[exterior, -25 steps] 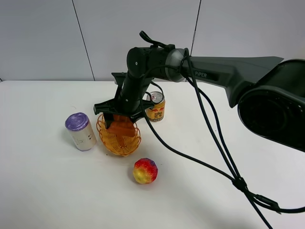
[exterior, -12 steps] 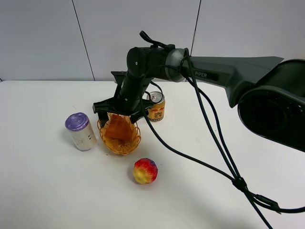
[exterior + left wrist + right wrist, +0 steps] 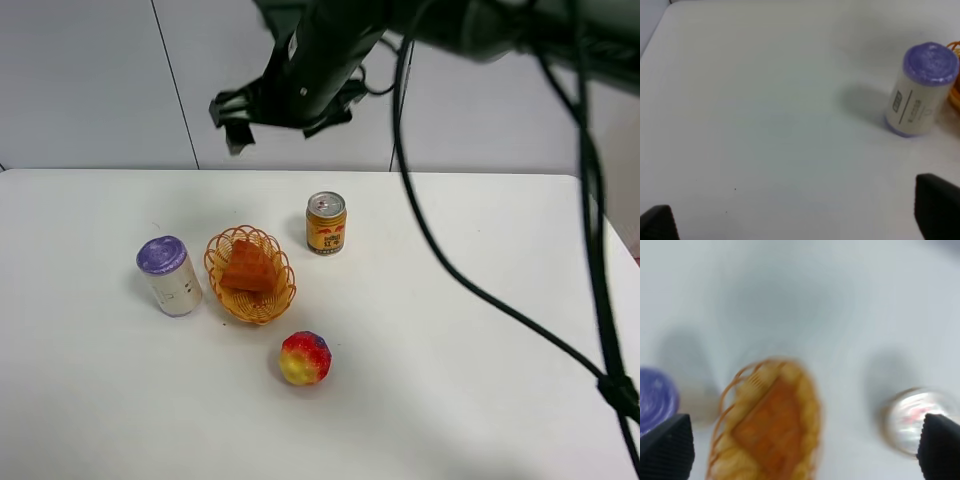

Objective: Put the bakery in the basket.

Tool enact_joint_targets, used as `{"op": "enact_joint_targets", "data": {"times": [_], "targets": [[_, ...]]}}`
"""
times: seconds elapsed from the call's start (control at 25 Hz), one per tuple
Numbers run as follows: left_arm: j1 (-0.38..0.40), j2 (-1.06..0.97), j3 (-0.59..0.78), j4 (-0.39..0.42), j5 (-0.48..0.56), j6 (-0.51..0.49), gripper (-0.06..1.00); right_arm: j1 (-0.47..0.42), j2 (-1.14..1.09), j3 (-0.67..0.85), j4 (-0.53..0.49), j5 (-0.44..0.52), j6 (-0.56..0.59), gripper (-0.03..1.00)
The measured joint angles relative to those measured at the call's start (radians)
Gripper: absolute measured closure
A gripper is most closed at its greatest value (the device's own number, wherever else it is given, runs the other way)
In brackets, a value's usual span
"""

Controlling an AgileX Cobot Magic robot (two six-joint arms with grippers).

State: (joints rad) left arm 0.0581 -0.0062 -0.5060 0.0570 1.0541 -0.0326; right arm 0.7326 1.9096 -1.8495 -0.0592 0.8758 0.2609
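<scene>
Raised off the basket (image 3: 283,291) since a moment ago: holding the right pincer (image 3: 282,125) high over the basket, spread wide, gripping nothing. Leaving the bakery (image 3: 248,266) lying inside the basket, between the cylinder (image 3: 168,275) at left and the can (image 3: 326,222) at far right. Holding the left pincer (image 3: 797,220) wide too, empty, facing the cylinder.

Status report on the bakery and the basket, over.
Left end effector open, empty. Right end effector open, high above basket. Bakery lies inside it. Nothing covering it.
</scene>
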Motion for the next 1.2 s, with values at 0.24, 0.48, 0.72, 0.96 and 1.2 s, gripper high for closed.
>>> {"op": "enact_joint_targets", "data": {"times": [0.24, 0.48, 0.72, 0.96, 1.2], "targets": [[0.0, 0.0, 0.0, 0.0, 0.0, 0.0, 0.0, -0.067, -0.225, 0.0, -0.164, 0.113, 0.034, 0.09], [0.0, 0.0, 0.0, 0.0, 0.0, 0.0, 0.0, -0.202, -0.452, 0.003, -0.281, 0.258, 0.033, 0.09], [0.0, 0.0, 0.0, 0.0, 0.0, 0.0, 0.0, -0.441, -0.727, 0.2, -0.299, 0.264, 0.016, 0.09], [0.0, 0.0, 0.0, 0.0, 0.0, 0.0, 0.0, -0.69, -1.119, 0.578, -0.211, 0.187, 0.016, 0.09], [0.0, 0.0, 0.0, 0.0, 0.0, 0.0, 0.0, -0.756, -1.524, 0.837, -0.168, 0.218, -0.036, 0.09]]}}
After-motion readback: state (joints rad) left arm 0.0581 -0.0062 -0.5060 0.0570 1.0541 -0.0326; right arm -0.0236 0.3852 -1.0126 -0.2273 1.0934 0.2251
